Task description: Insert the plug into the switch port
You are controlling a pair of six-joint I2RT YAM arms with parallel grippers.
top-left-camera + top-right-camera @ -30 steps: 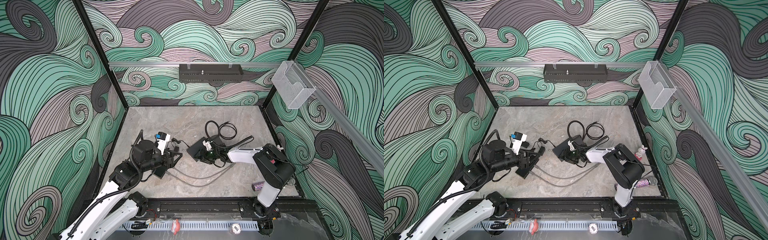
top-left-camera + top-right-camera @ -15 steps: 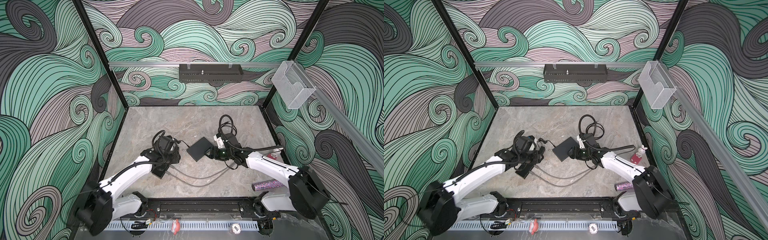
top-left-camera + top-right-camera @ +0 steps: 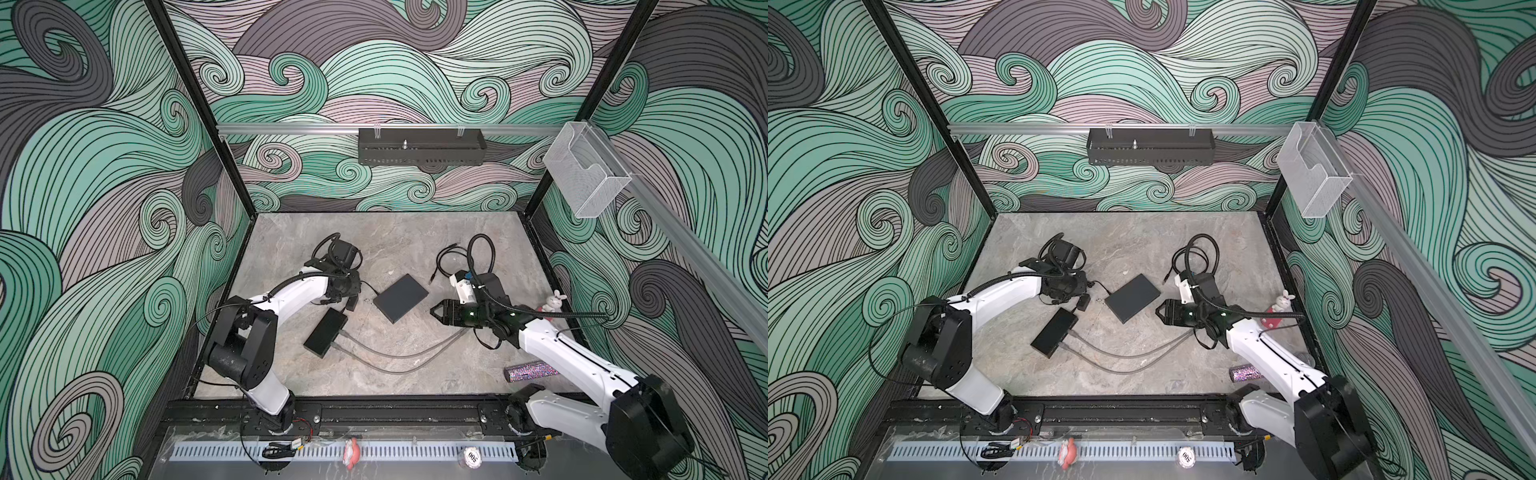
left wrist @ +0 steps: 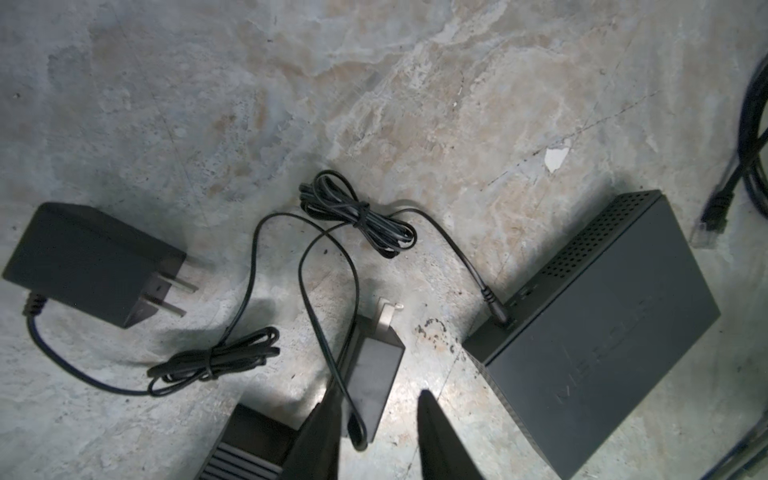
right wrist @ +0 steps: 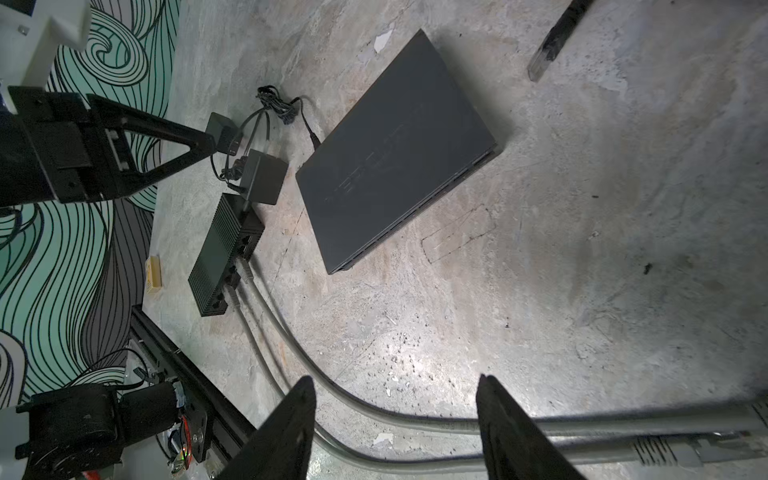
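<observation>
The small ribbed black switch [image 3: 325, 332] [image 5: 224, 257] lies left of centre, with two grey cables [image 3: 386, 357] in its ports. A grey cable plug [image 5: 665, 453] rests on the floor beside my right gripper [image 5: 395, 386] [image 3: 433, 309], which stands open low over those cables, holding nothing. My left gripper [image 4: 378, 411] [image 3: 351, 305] straddles a small black power adapter [image 4: 374, 370]. Neither finger touches the adapter. A flat black box [image 3: 401, 297] has a barrel plug [image 4: 496, 313] at its side.
A second black adapter [image 4: 91, 262] with bundled cord lies further left. A coiled black cable [image 3: 453, 266] with a clear plug [image 4: 712, 216] sits at the back right. A glittery tube [image 3: 530, 371] and a rabbit toy [image 3: 552, 301] lie by the right wall.
My right gripper has drawn back off the flat box to its right side, over the grey cables. My left arm has stretched out to the adapter and its jaws have narrowed.
</observation>
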